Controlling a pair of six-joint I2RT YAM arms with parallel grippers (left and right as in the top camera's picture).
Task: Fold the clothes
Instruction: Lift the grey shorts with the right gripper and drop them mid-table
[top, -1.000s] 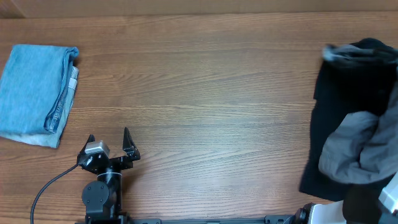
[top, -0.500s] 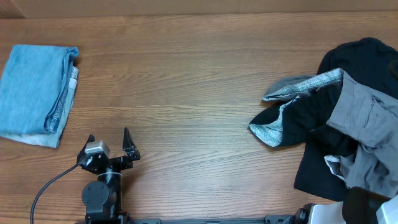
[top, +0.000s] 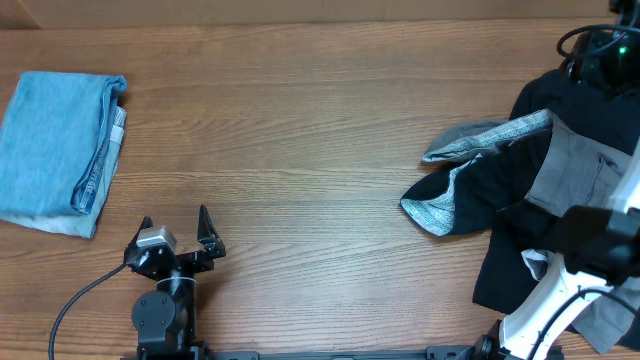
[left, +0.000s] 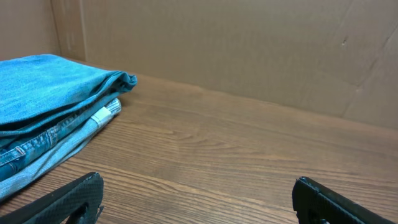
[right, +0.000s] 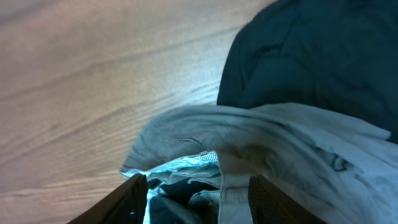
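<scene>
The clothes lie in two places. A folded light-blue garment (top: 60, 150) (left: 50, 93) rests at the far left. On the right, mid-grey shorts (top: 575, 170) (right: 280, 137) lie crumpled over a black garment (top: 500, 190) (right: 311, 56), their pale lining (top: 460, 175) (right: 186, 165) spread toward the table's middle. My right gripper (right: 198, 180) hovers high over the shorts, jaws apart, with loose fabric lying below them. My left gripper (top: 175, 235) (left: 199, 186) stands wide open and empty near the front edge.
The right arm (top: 600, 240) rises over the pile from its white base (top: 540, 320). A brown cardboard wall (left: 249, 50) closes the back of the wooden table (top: 300, 150). The blue garment lies up and left of the left gripper.
The shorts and black garment were flung out leftward from a tight heap at the right edge. The right gripper has since opened, and its arm now shows over the pile. The left arm stayed still.
</scene>
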